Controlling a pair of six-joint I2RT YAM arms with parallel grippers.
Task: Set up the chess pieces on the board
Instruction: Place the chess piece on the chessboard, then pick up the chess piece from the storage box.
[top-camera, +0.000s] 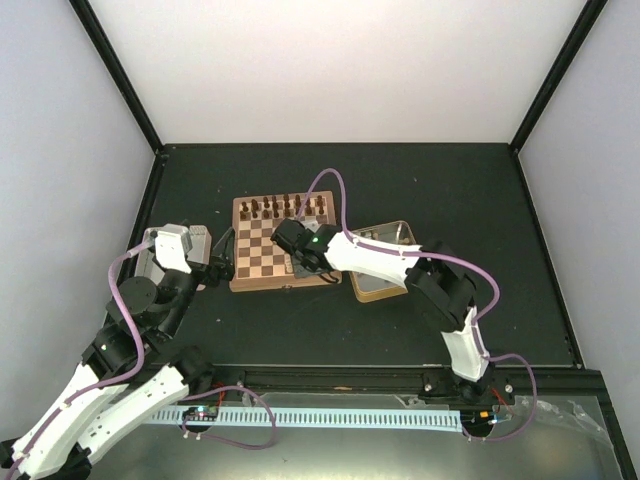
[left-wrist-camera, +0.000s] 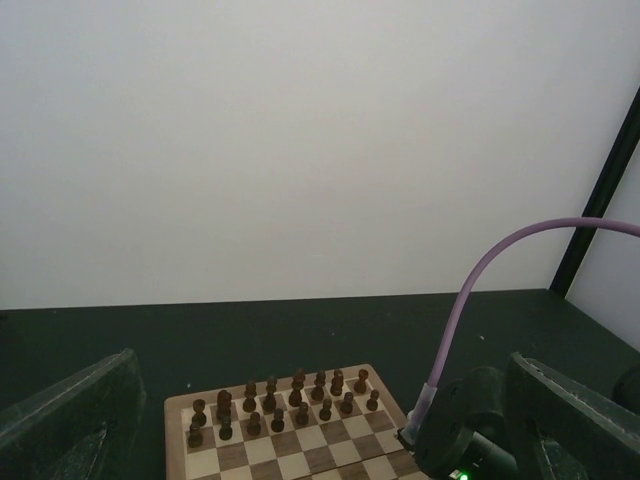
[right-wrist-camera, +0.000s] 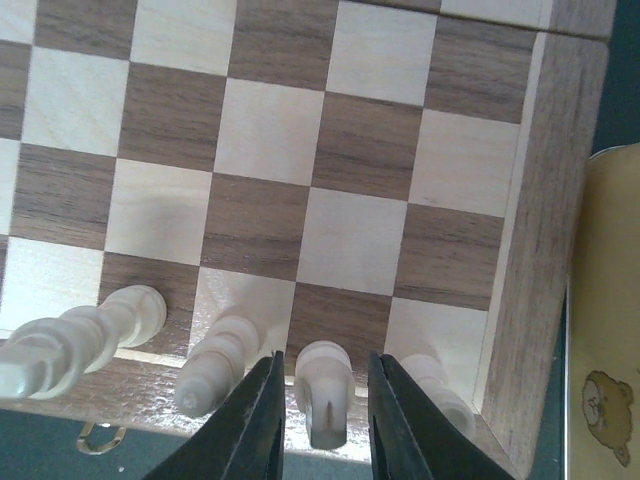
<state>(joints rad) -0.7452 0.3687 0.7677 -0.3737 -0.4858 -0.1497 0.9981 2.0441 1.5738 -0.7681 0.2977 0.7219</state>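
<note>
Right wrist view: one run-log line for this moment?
right gripper: open, straddling pale chess piece, gaps both sides | piece: upright, board edge row | left gripper: open, empty | dark chessmen: far rows

Both arms look alike to me: white shell links joined by black joint housings. I log the left arm (top-camera: 100, 395) and the right arm (top-camera: 375, 258) as the same build. A lilac cable (top-camera: 335, 195) runs along each in loose loops. A green light (top-camera: 313, 238) glows on the right wrist housing, and a pale grey box (top-camera: 182, 240) sits on the left wrist. Right gripper (right-wrist-camera: 325, 358): fingers (right-wrist-camera: 250, 430) matte black, narrow, tapered. Left gripper (left-wrist-camera: 320, 358): fingers (left-wrist-camera: 75, 410) dark, narrow, tapered.
</note>
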